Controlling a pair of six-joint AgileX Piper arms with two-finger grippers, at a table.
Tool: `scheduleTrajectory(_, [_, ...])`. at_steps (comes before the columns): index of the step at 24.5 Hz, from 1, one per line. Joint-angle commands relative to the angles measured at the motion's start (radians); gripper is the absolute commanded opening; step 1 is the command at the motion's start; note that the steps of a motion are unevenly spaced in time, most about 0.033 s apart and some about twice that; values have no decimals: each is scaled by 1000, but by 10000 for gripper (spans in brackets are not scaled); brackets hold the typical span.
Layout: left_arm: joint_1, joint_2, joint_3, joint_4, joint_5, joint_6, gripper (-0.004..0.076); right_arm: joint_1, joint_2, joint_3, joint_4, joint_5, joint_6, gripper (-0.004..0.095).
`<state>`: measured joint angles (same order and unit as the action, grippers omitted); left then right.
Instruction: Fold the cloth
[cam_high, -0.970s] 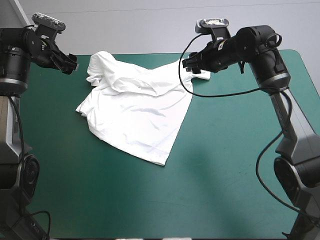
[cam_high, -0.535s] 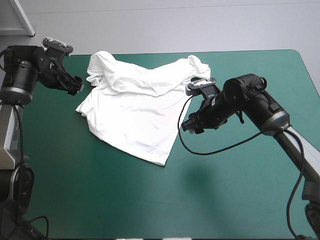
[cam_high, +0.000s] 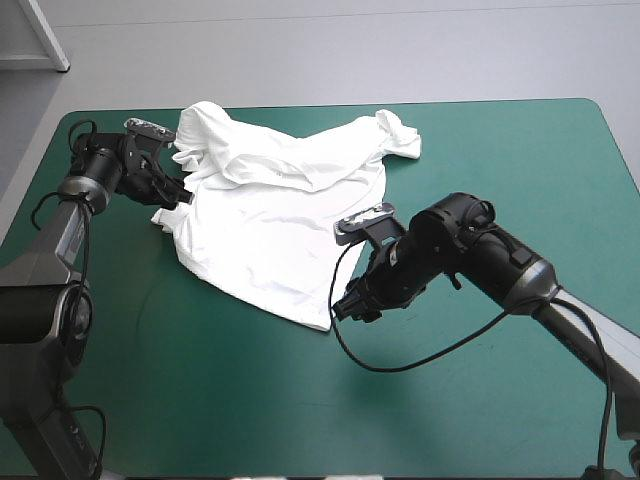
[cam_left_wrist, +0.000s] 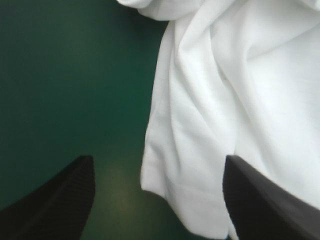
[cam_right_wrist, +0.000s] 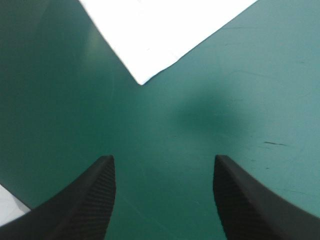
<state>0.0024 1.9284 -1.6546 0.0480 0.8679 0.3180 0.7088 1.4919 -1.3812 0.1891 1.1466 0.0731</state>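
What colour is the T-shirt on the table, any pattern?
Plain white, no print visible. The T-shirt shows best in the high view.

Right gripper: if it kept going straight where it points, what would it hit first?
Probably the bare teal-green cover, just short of a corner of the T-shirt; depth is hard to judge.

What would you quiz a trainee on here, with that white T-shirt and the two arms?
1. True or false: the left gripper is shut on the T-shirt.
2. The right gripper hovers over: A) the T-shirt's bunched part; B) bare teal-green cover beside the T-shirt's near corner; C) the T-shirt's middle.
3. Which side of the T-shirt is bunched up, near or far?
Key: 1 false, it is open; 2 B; 3 far.
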Motion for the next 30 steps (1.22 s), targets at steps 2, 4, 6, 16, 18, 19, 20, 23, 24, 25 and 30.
scheduleTrajectory(2, [63,22,-21,-97,-42,-32,507,90,-45,-21,-62,-39,72,538])
scheduleTrajectory(4, [92,52,-21,-173,-42,-19,507,116,-45,-21,-84,-39,104,538])
scheduleTrajectory(6, [97,82,-21,-235,-18,13,507,125,-45,-21,-84,-41,119,538])
scheduleTrajectory(16, [95,160,-14,-363,44,60,244,129,-23,5,-73,-102,123,537])
scheduleTrajectory(18, [95,175,-8,-363,51,67,127,150,1,5,-75,-141,123,537])
scheduleTrajectory(19, [95,184,0,-363,48,82,48,166,21,5,-75,-172,123,538])
scheduleTrajectory(20, [95,191,1,-363,47,95,20,176,37,5,-78,-190,123,538])
scheduleTrajectory(23, [95,192,1,-361,48,104,19,196,92,5,-91,-223,122,537])
scheduleTrajectory(24, [95,190,1,-361,48,104,19,198,112,5,-96,-227,122,537])
scheduleTrajectory(25, [95,190,-1,-361,48,106,19,200,128,5,-98,-229,122,537])
scheduleTrajectory(30, [95,190,-1,-365,45,108,19,200,205,5,-142,-290,122,537])
